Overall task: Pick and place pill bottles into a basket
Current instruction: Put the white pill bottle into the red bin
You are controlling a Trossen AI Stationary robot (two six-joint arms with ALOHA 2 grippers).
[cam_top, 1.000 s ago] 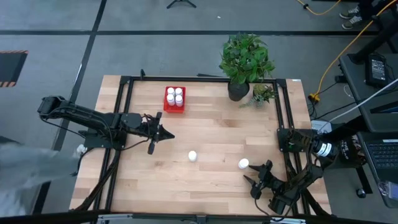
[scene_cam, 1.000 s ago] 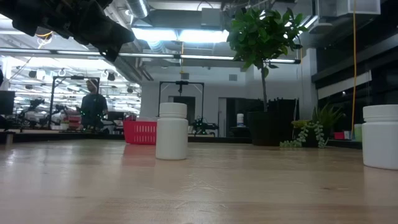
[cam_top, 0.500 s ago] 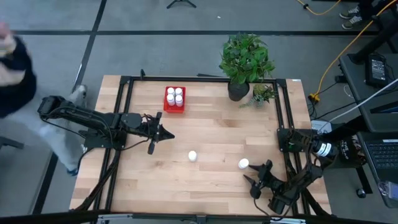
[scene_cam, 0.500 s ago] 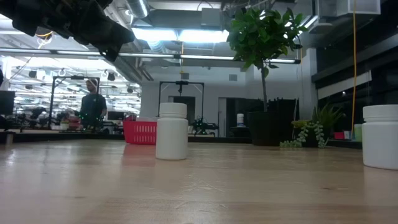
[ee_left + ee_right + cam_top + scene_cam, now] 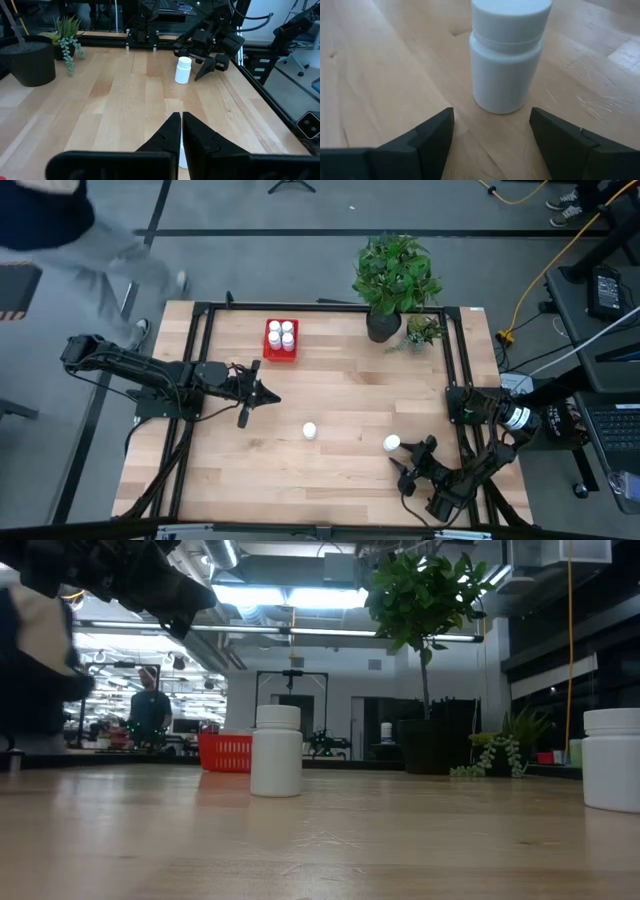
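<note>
facing a pill bottle (image 5: 507, 55), right gripper (image 5: 492, 132) gapes (wrist view only).

A small red basket (image 5: 281, 340) sits near the table's far edge, left of centre, holding four white pill bottles (image 5: 281, 332) upright. Two more white capped bottles stand upright on the wood nearer the front edge: one (image 5: 310, 430) around mid-table, the other (image 5: 392, 443) towards the right side.

Two matte black jointed arms, each tool (image 5: 413, 467) with wedge-shaped black fingers (image 5: 427, 137).
</note>
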